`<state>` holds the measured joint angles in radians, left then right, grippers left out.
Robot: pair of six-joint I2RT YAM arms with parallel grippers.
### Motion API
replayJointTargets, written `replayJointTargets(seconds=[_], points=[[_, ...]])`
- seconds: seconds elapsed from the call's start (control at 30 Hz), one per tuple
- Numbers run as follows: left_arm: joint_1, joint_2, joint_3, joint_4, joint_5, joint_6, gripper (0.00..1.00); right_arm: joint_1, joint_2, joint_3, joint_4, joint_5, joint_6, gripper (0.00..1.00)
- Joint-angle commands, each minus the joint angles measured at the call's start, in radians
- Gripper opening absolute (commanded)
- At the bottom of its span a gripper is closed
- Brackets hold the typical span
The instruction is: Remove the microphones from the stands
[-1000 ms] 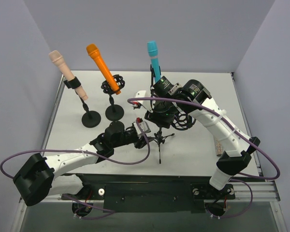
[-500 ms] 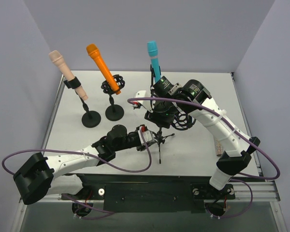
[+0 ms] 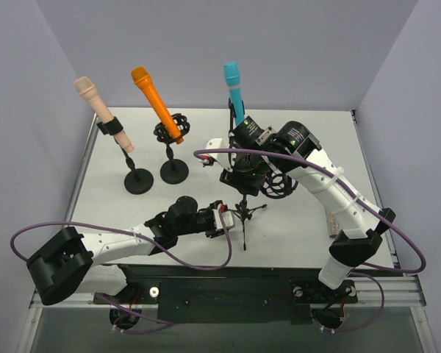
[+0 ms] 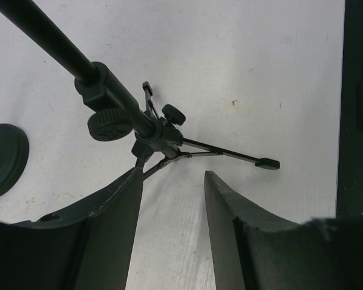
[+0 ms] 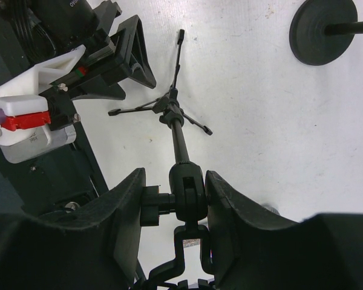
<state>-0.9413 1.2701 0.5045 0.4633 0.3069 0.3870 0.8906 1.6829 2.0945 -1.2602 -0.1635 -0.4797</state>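
Observation:
A blue microphone (image 3: 234, 87) stands tilted on a separate stand behind the shock-mount clip of a black tripod stand (image 3: 242, 213) at mid-table. My right gripper (image 3: 242, 175) is shut on the stand's swivel joint (image 5: 187, 190), just below the clip. The stand's pole and tripod legs (image 5: 172, 109) run down to the table below it. My left gripper (image 3: 222, 219) is open and empty, low over the table beside the tripod hub (image 4: 160, 136). Its fingertips (image 4: 136, 175) sit just short of the legs, touching nothing. The microphone is out of view in both wrist views.
An orange microphone (image 3: 156, 103) and a beige microphone (image 3: 99, 107) stand on round-base stands (image 3: 174, 170) at the back left. One round base (image 4: 3, 158) shows left of my left fingers. A pale cylinder (image 3: 333, 220) lies by my right arm.
My left gripper has moved toward the near edge and lower, ending beside the tripod's base. The right gripper and the blue microphone have not moved.

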Motion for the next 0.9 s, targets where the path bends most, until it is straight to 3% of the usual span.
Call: replayJointTargets(seconds=[0.0,0.47,0.7,0.87], points=[[-0.007,-0.003,-0.001,-0.008,0.018,0.021,0.56,-0.004,-0.005,0.001,-0.007,0.018,-0.003,0.00],[0.021,-0.239,0.023,-0.325,-0.085,-0.022,0.54,-0.068,0.014,0.116,-0.119,0.111,-0.078,0.00],[0.137,-0.308,0.063,-0.498,0.009,-0.033,0.52,-0.194,0.067,0.177,-0.117,0.223,-0.145,0.00],[0.228,-0.330,0.078,-0.548,0.104,-0.080,0.51,-0.324,0.136,0.272,-0.073,0.199,-0.188,0.00]])
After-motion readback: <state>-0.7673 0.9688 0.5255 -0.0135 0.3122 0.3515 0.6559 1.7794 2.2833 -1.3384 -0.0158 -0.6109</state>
